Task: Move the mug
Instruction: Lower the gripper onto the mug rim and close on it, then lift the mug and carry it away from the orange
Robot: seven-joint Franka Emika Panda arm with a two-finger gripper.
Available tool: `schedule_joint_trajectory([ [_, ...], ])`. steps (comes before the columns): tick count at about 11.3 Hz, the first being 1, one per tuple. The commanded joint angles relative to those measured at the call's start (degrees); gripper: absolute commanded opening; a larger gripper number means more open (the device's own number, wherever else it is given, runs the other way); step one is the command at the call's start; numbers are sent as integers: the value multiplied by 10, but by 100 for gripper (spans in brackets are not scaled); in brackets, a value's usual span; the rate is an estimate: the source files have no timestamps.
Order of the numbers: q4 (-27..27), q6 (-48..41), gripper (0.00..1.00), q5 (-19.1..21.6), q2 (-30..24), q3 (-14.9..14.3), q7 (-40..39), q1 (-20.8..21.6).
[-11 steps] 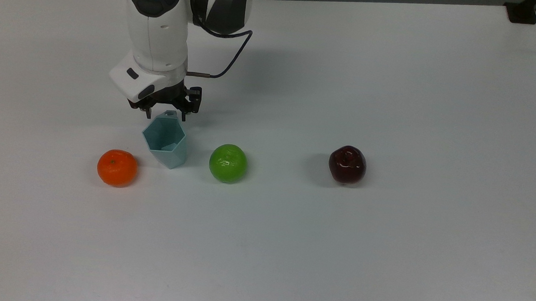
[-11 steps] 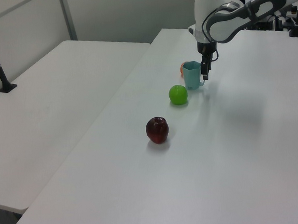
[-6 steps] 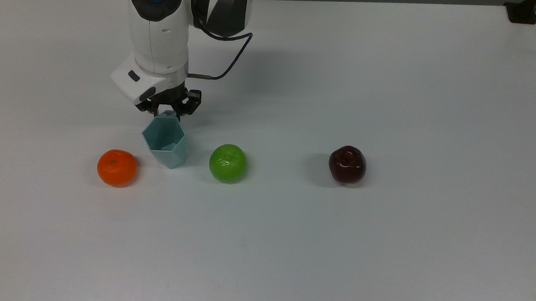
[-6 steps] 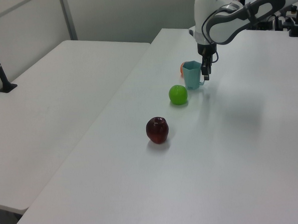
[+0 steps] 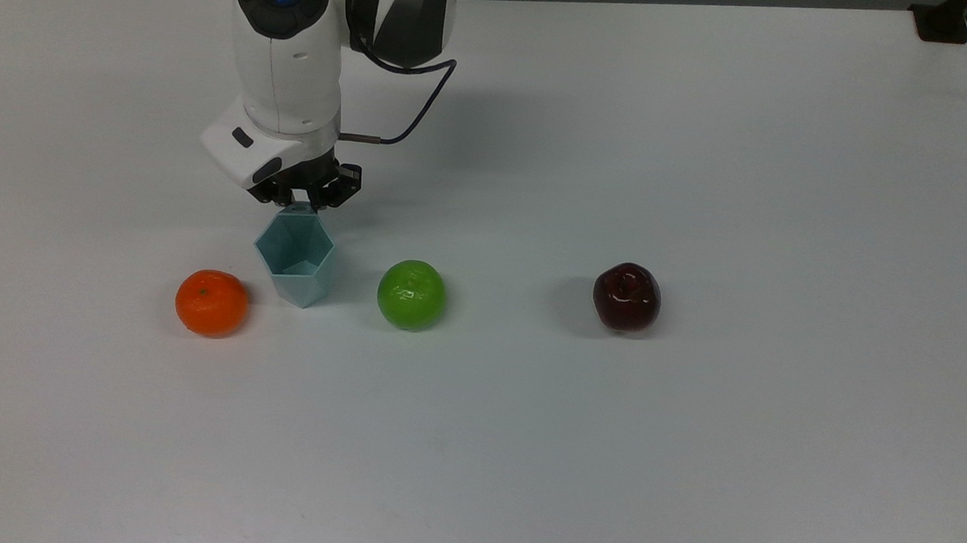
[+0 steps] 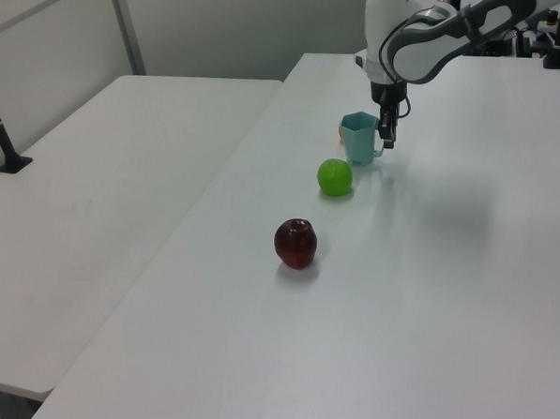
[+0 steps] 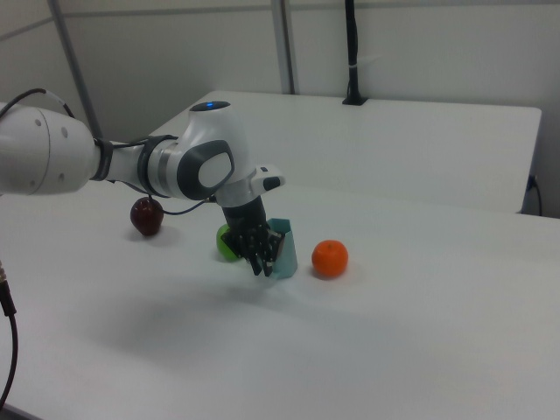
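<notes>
Standing upright between the orange (image 5: 211, 302) and the green apple (image 5: 411, 294), the mug (image 5: 295, 257) was found with its mouth up and its handle turned toward the far side. The gripper (image 5: 303, 202) was clenched on that handle. Carrying and placing were judged left.

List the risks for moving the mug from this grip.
1. The gripper is shut on the mug at the handle alone, off to one side; once lifted, the cup may swing or slip.
2. The mug sits in a row between the orange and the green apple, both round; a sideways sweep along the row could knock one rolling.
3. The red apple lies further along that row, so a low carry that way needs height.
</notes>
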Motion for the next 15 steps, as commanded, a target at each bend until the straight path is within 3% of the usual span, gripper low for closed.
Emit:
schedule_joint_trajectory([
  [1, -16, 16, 2, -4, -12, 1, 11, 4],
  [4, -10, 12, 2, 4, -38, 1, 29, 1],
  [7, 9, 7, 2, 46, -58, -7, 37, -4],
  [9, 21, 3, 2, 57, -75, -17, 82, -15],
  [10, 21, -11, 2, 56, -78, -28, 101, -16],
  [12, 22, -24, 2, 52, -77, -84, 99, -17],
  [15, 21, -23, 3, 51, -69, -140, 80, -20],
])
